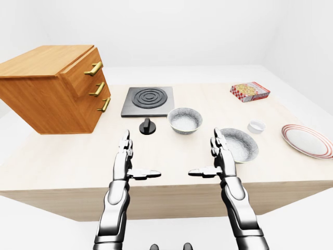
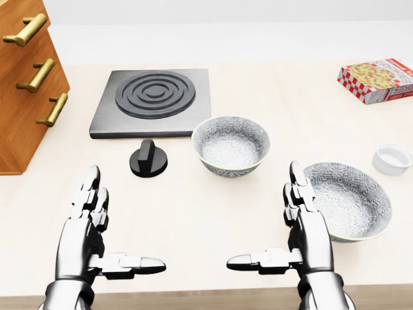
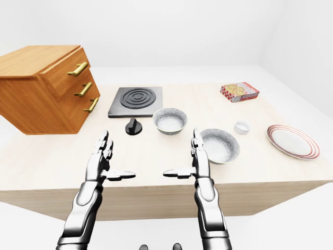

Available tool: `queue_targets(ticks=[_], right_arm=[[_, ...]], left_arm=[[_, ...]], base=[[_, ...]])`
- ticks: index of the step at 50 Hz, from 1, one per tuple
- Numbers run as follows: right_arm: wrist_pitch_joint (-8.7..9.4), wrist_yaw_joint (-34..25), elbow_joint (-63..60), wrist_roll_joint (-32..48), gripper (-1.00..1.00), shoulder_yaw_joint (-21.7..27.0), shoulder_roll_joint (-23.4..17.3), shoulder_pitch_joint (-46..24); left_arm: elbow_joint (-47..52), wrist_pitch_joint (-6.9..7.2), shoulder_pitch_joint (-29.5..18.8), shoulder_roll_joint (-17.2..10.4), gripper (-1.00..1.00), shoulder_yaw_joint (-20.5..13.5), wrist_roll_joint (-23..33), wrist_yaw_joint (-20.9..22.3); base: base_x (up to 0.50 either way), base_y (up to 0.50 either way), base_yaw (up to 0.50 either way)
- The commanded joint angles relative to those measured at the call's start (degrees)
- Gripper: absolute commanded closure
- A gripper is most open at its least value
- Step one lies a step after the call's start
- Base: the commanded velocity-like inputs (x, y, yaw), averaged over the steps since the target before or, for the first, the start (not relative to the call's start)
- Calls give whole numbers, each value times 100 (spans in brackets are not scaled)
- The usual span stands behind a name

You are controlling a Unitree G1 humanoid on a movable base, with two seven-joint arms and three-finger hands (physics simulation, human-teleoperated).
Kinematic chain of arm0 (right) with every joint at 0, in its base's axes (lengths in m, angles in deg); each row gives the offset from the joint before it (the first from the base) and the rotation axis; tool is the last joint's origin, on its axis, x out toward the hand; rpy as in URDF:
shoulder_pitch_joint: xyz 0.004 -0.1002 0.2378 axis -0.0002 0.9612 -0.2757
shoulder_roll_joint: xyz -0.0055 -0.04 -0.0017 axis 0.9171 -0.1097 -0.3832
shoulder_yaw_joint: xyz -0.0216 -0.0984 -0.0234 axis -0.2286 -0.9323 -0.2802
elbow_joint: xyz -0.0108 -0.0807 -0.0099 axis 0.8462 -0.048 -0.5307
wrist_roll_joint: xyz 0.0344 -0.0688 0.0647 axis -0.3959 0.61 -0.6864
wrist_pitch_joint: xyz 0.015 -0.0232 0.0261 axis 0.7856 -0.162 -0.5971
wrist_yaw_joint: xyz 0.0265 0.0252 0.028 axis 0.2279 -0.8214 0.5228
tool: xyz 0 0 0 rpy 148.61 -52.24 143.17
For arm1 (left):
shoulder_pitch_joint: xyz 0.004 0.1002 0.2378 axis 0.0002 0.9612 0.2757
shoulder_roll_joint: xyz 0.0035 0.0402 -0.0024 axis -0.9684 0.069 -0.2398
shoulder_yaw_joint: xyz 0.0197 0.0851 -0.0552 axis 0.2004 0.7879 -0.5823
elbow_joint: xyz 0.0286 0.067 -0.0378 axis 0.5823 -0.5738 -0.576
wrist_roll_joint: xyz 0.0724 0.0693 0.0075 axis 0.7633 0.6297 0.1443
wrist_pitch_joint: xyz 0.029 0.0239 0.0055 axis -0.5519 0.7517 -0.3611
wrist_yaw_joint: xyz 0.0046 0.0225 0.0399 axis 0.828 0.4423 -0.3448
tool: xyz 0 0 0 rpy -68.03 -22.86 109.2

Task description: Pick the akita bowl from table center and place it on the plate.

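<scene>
A patterned grey akita bowl (image 2: 231, 145) stands upright at the table's middle, just below and right of the black burner plate. The white plate (image 1: 308, 140) with a red rim lies near the table's right edge in the left-eye view. My left hand (image 2: 126, 223) hovers open at the lower left of the head view, its fingers (image 2: 90, 194) straight and thumb pointing inward. My right hand (image 2: 264, 216) mirrors it at the lower right, open and holding nothing. Both hands are apart from the bowl, nearer the bottom edge of the view.
A second, wider patterned bowl (image 2: 352, 200) sits just right of my right hand. Also on the table are a small white cup (image 2: 392, 159), a red checked box (image 2: 377, 80), a burner plate (image 2: 151, 102), a black knob (image 2: 148, 159) and a wooden drawer cabinet (image 1: 54, 88).
</scene>
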Motion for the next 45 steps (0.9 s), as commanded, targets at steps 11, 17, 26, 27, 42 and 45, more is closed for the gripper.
queue_targets(ticks=[11,17,26,27,42,45], right_arm=[[325,6,105,81,-100,149,-108,-487],[509,-23,-471,-53,-100,252,-171,-627],[509,-102,-1215,-160,-100,197,-112,-325],[509,-105,-1224,-154,-100,193,-109,-306],[509,-52,-822,-63,-100,166,-104,-472],[509,-58,-842,-51,-100,164,-109,-447]], left_arm=[[-430,65,-488,-239,-100,-318,20,225],[-28,478,-747,-345,-100,-420,21,252],[541,478,-452,-289,-100,-427,-7,356],[576,478,-424,-278,-100,-408,9,358],[643,478,-374,-241,-100,-397,5,366],[658,478,-369,-239,-100,-388,10,363]], base=[[0,0,0],[0,0,0],[2,-3,0],[16,-28,0],[26,-44,0],[21,-50,0]])
